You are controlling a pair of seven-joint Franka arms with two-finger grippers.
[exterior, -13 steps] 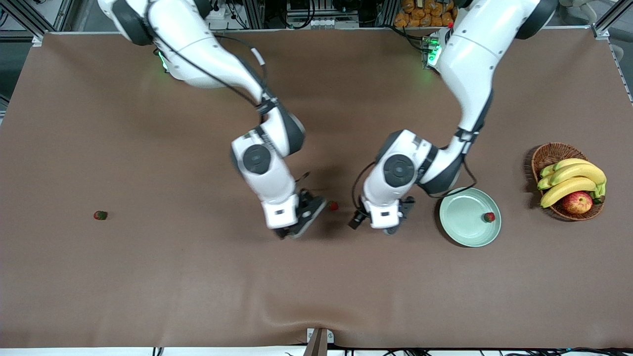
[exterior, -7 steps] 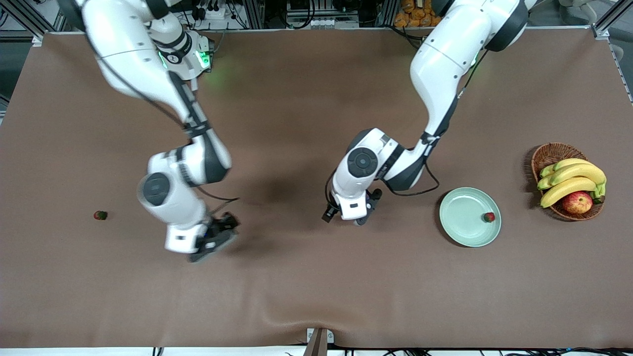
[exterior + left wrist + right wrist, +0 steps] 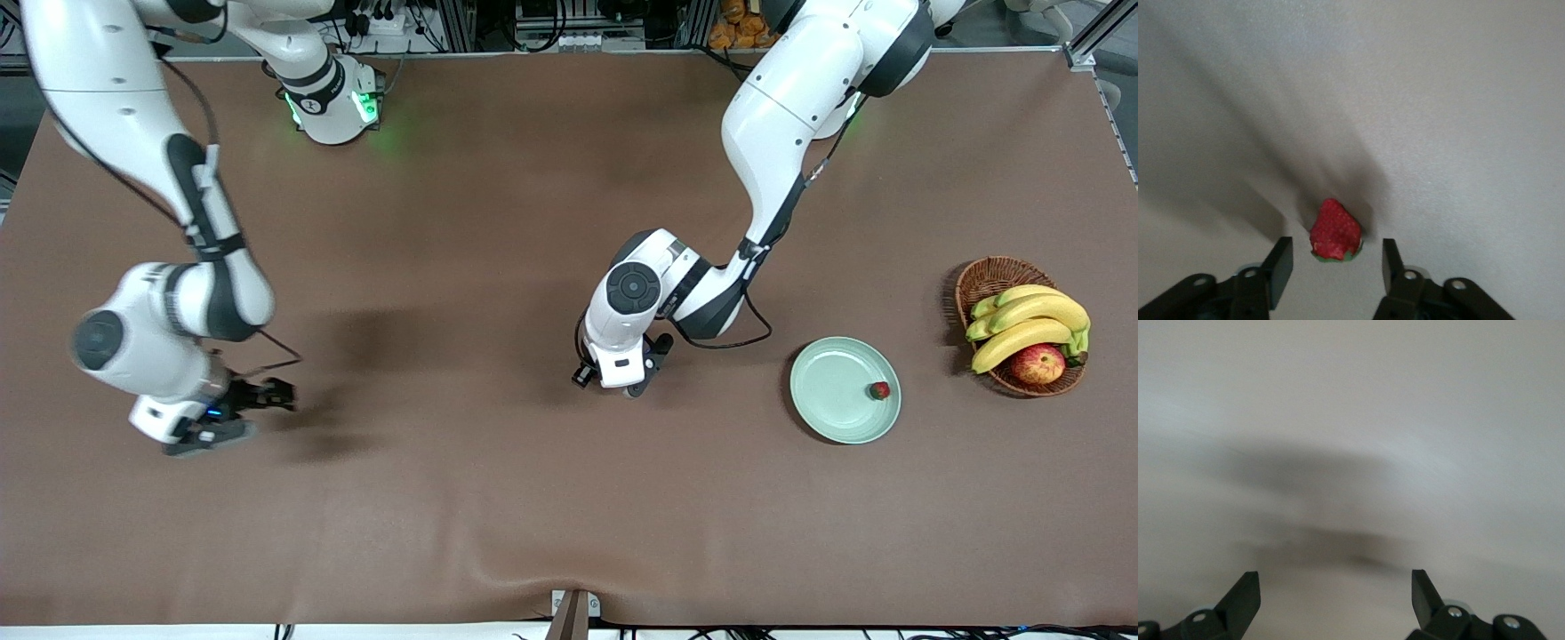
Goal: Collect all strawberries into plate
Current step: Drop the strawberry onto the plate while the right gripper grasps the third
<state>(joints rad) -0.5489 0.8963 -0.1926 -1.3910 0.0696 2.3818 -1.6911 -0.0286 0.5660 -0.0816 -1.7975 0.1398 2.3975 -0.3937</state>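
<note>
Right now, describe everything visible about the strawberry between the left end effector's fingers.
The strawberry is small, red and dimpled, conical, with a bit of green leafy cap at its wide end. In the left wrist view it lies on the brown table cover, in the gap between the fingers of the left end effector, with space showing on both sides, so no contact is visible. In the front view the arm hides it.

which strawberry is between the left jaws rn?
The strawberry on the bare cloth mid-table, between the left gripper's jaws. The other visible berry lies in the plate.
</note>
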